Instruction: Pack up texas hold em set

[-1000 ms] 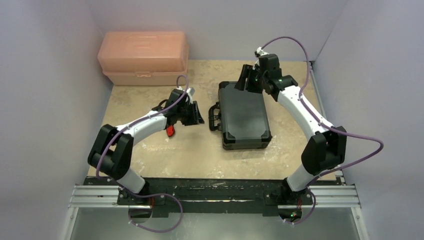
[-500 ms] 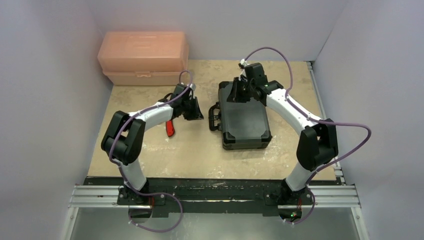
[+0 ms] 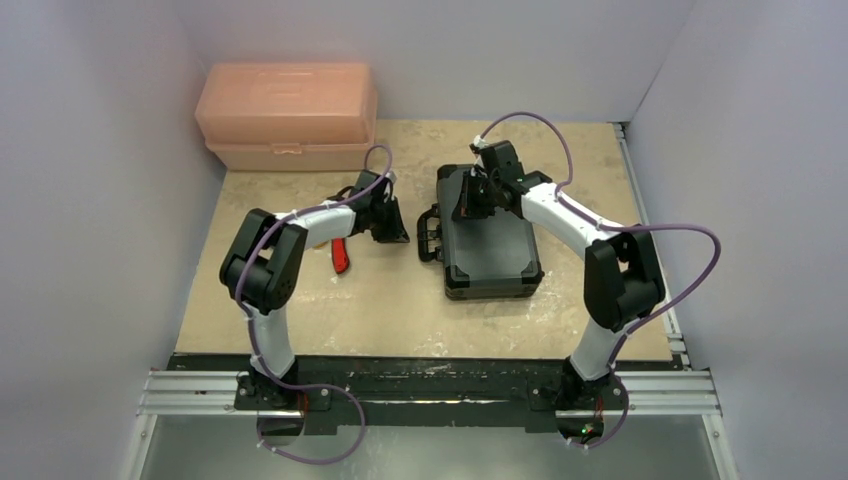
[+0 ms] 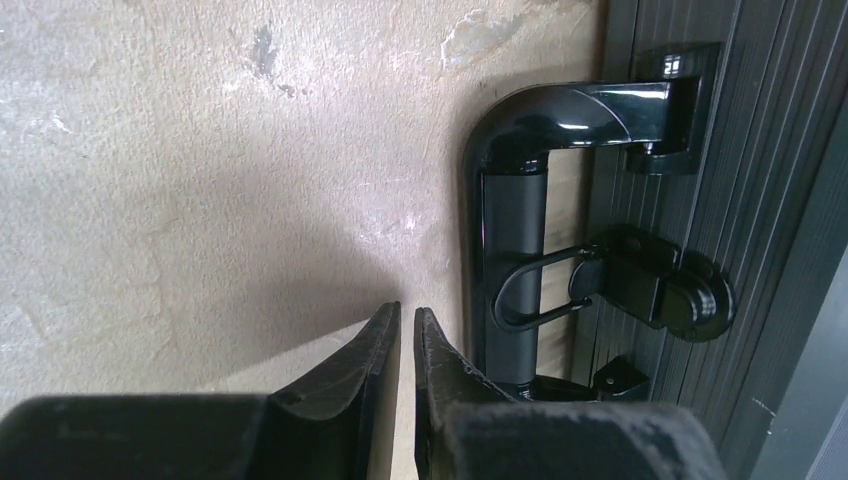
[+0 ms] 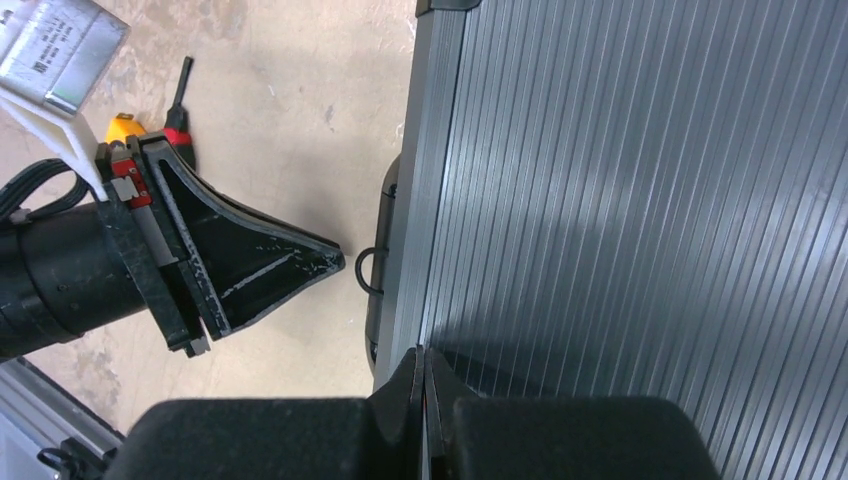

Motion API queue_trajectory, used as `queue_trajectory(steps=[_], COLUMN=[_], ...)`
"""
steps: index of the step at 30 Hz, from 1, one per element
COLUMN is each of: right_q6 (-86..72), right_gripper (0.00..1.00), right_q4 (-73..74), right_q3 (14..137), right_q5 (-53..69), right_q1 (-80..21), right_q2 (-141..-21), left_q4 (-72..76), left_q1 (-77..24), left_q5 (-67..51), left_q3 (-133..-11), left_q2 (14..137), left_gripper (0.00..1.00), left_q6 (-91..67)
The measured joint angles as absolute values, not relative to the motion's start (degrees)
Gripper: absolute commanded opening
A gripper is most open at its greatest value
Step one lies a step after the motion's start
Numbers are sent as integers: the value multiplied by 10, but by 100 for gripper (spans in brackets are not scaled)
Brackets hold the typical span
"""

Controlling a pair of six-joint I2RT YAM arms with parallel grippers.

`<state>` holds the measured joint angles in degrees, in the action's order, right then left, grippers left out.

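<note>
Case (image 3: 490,235): lying shut mid-table, risking sliding under sideways pushing.
Right gripper (image 5: 422,365): fingers pressing together over lid (image 5: 650,200) edge, risking scraping.
Left gripper (image 4: 407,330): fingers nearly meeting, empty, beside handle (image 4: 515,230), risking snagging.
Latch (image 4: 650,290): possibly unfastened, risking lid reopening.

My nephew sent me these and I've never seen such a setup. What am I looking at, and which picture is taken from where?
These are two robot arms bolted at the near edge of a table. The wide picture looks down from above and behind them. The other two come from a small camera on each wrist, so each shows its own fingers at the bottom. On the table lie a closed black case, a peach plastic box at the back left, and a red folding knife by the left arm. The left gripper is shut beside the case's handle, holding nothing. The right gripper is shut over the ribbed lid, also empty.
</note>
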<state>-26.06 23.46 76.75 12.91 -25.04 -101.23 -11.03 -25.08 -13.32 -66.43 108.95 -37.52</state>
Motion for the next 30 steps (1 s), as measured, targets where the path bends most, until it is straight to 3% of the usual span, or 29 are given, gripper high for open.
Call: queue_trajectory(steps=[30], right_q6=[-259], right_gripper=[0], right_q4=[150], right_q3=[715], right_q5=[127], right_q1=[-250], right_q2=[-996], left_q4=[-83], left_q1=[-275], left_q5=[-161], left_q3=[-704], left_q2=[1117], left_gripper=[8], left_q6=[-379])
